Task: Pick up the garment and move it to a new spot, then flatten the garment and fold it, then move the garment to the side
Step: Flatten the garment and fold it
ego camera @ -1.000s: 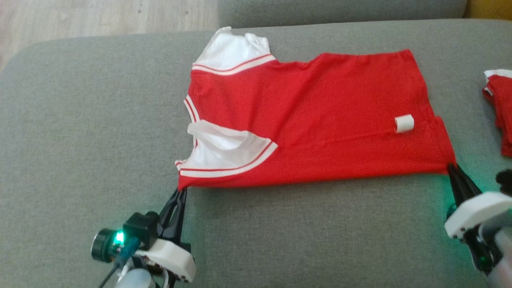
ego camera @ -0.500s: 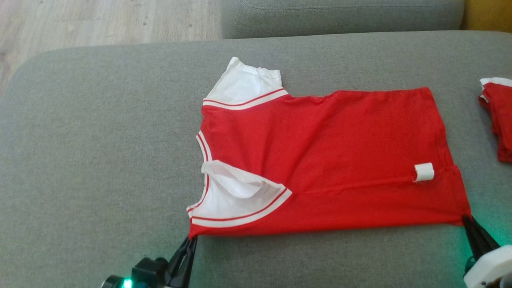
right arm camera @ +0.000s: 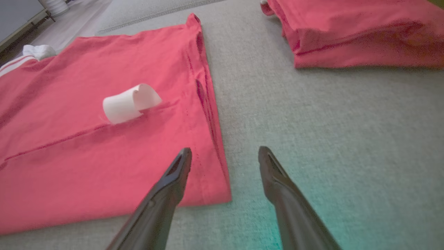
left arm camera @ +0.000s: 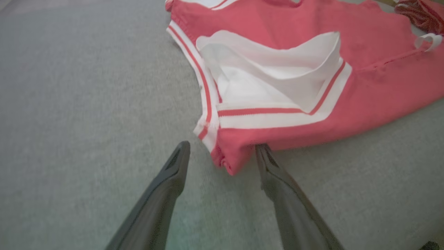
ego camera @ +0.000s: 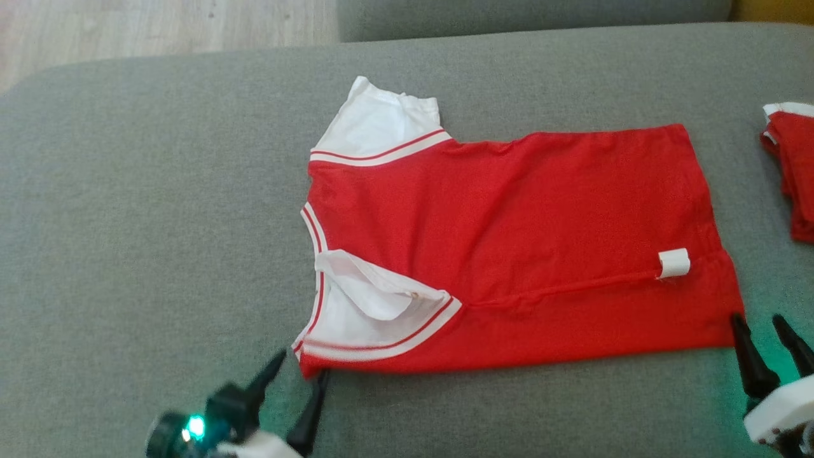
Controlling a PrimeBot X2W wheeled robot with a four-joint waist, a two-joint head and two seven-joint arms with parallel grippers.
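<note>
1. One red garment (ego camera: 509, 242) is laid flat mid-cushion on the grey sofa (ego camera: 159, 222), white sleeves toward 9 o'clock.
2. Left gripper (ego camera: 300, 367) is spread wide around the 7 o'clock corner; nothing is clamped.
3. Right gripper (ego camera: 757, 321) is spread at the 4 o'clock corner, empty.
4. A second red pile (ego camera: 798, 172) is noted at 3 o'clock.

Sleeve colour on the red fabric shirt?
White sleeve, with a red-striped white band; clearest in left wrist view.

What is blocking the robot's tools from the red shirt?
Nothing visible. The left tool and right tool stand open right at the near corners of the red shirt, which lies on the grey cushion.
</note>
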